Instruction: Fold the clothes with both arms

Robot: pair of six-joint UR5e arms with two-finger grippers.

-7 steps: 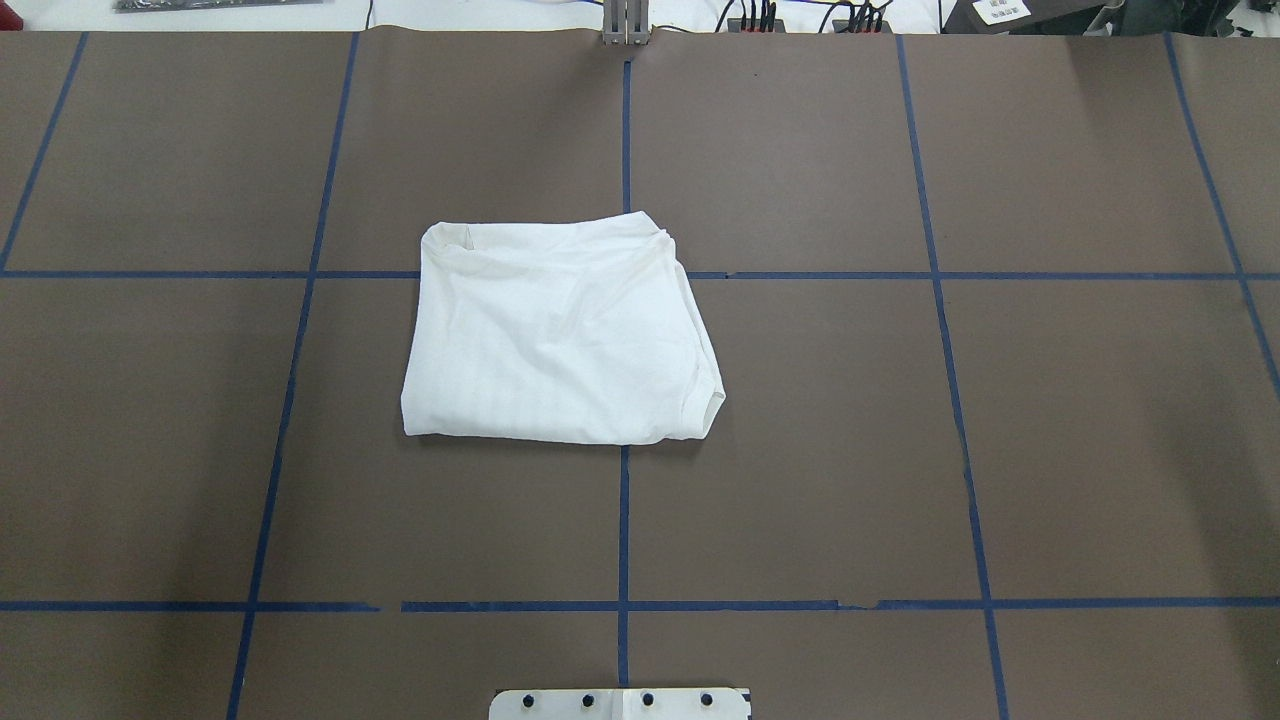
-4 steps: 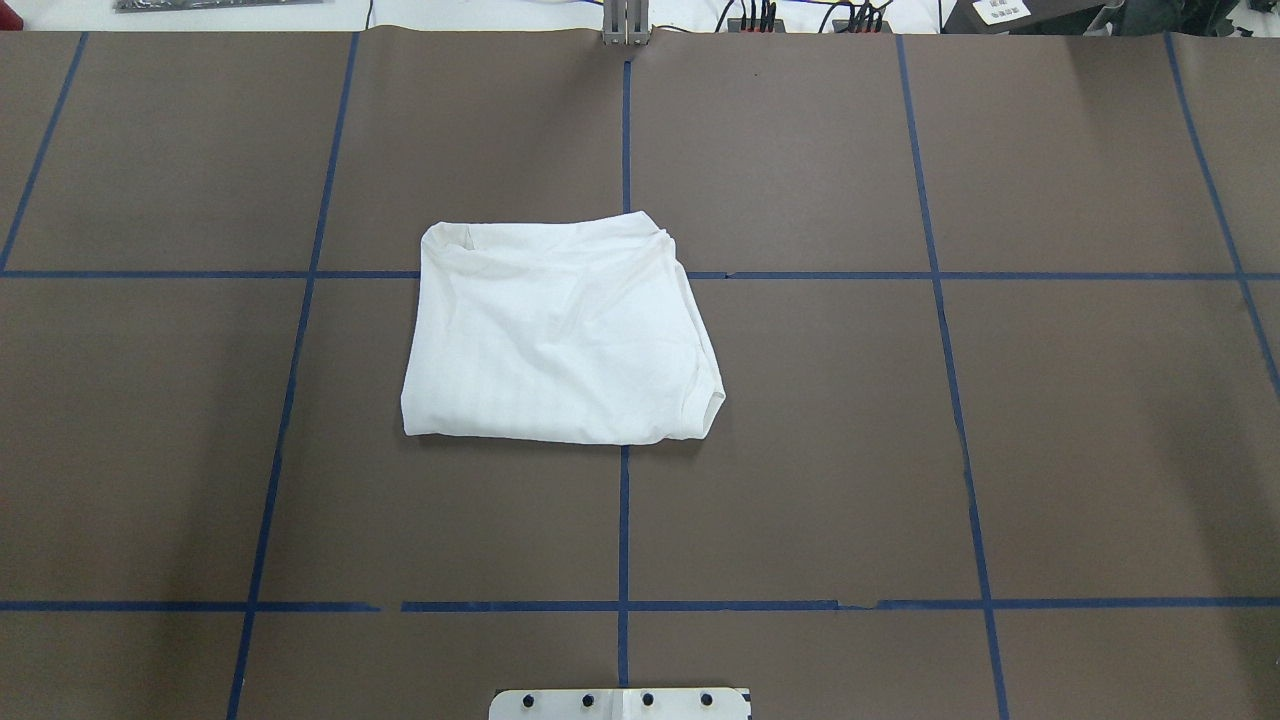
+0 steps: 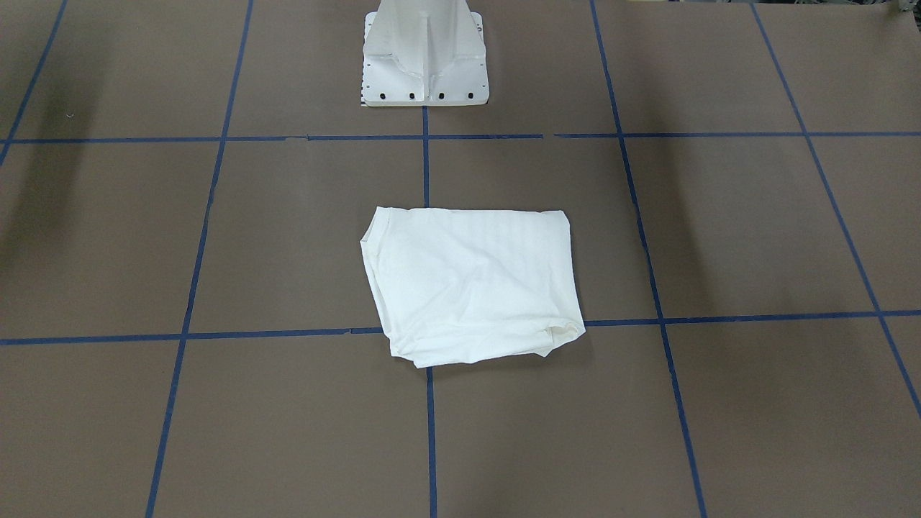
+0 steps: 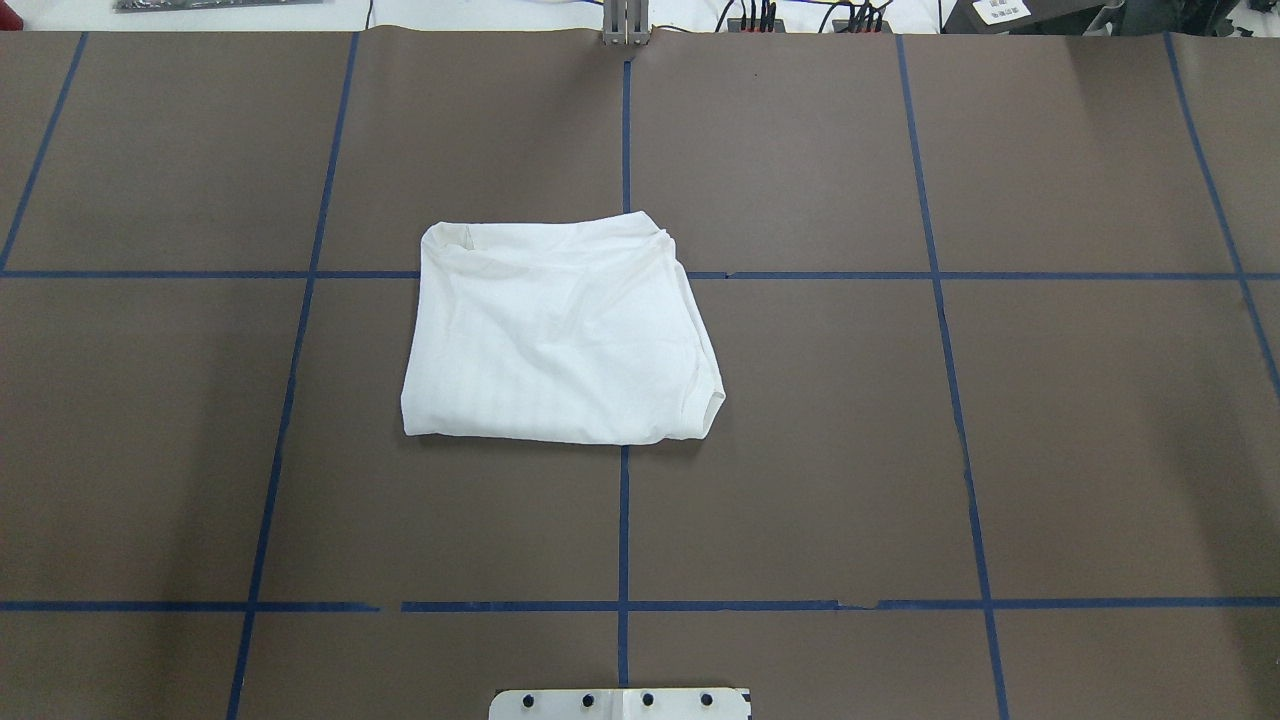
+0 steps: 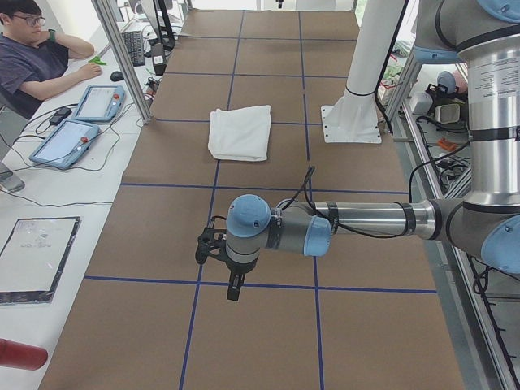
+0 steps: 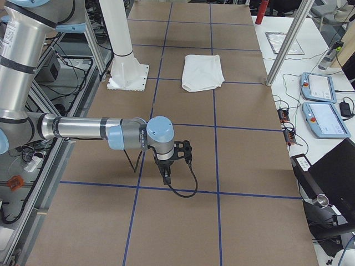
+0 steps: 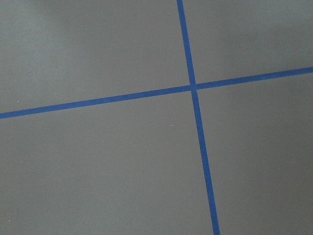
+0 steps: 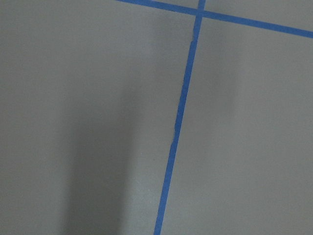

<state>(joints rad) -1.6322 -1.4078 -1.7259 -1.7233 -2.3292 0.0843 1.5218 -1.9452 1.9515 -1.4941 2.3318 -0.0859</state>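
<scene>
Lying folded near the pedestal: one white shirt. My left gripper and right gripper hang well apart from that pedestal; jaws open.

Left arm, right arm horizontal, low

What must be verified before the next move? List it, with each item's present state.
1. Shirt folded compactly, flat on the table: ok.
2. Nothing lying on the shirt: ok.
3. Left end effector away from the shirt: ok. Open or shut: open.
4. Right end effector away from the shirt: ok. Open or shut: open.
5. Person seated at the side desk, off the table: ok.
</scene>
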